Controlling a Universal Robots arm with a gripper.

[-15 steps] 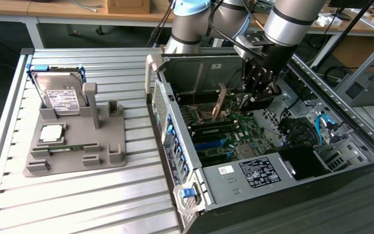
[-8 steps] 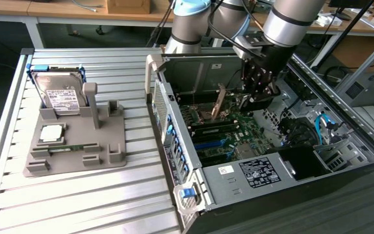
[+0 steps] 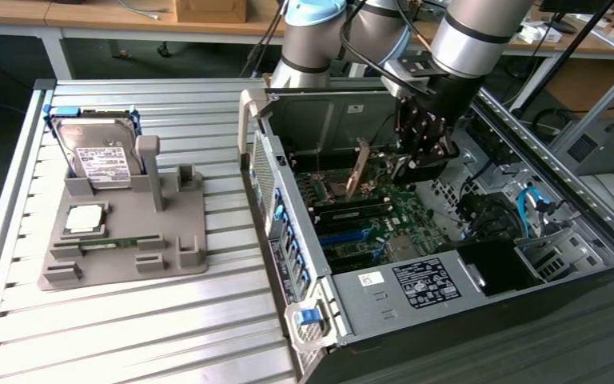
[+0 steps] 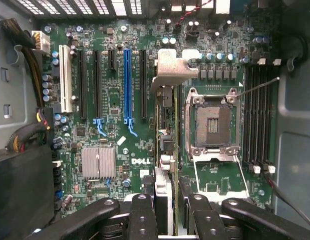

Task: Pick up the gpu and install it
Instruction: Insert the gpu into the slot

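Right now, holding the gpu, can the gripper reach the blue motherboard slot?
Probably yes: the blue slot lies bare and its neighbouring slots hold no cards. The gpu, clamped in the gripper, hangs to one side of it, nearer the CPU socket.

The gpu [image 4: 164, 192] is seen edge-on, clamped between the claw [image 4: 168, 205] fingers [image 4: 140, 215], held above the motherboard [image 4: 109, 100], between a black expansion slot [image 4: 143, 85] and the empty CPU socket [image 4: 213, 120].
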